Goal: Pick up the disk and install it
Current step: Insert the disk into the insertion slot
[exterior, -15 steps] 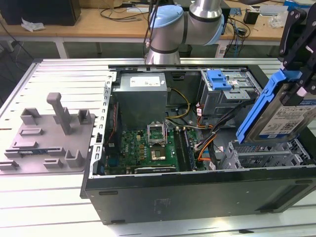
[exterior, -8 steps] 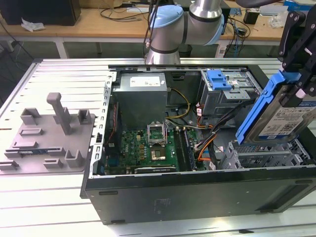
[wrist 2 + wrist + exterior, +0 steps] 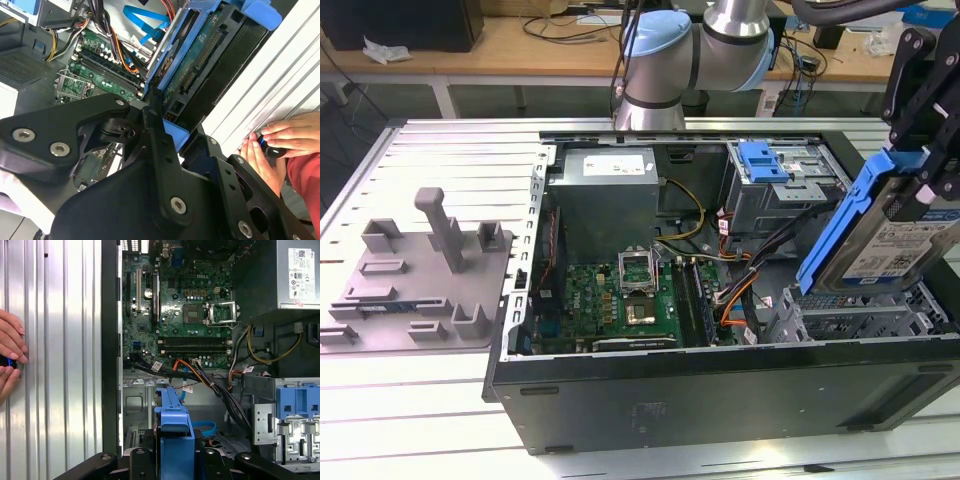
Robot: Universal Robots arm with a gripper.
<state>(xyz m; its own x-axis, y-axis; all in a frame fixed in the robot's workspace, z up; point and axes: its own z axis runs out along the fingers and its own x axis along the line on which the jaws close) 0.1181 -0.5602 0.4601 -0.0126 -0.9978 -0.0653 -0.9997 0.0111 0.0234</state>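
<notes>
Gripper (image 3: 926, 165) clamped tight on the disk (image 3: 892, 245). Disk is tilted on edge, lower corner just over the metal drive bay (image 3: 850, 322) inside the open PC case (image 3: 720, 400), exterior view's right.

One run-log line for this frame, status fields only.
gripper: shut on disk | disk: tilted, above open case, exterior view's right | installed: not yet | hands: on table beside case
</notes>
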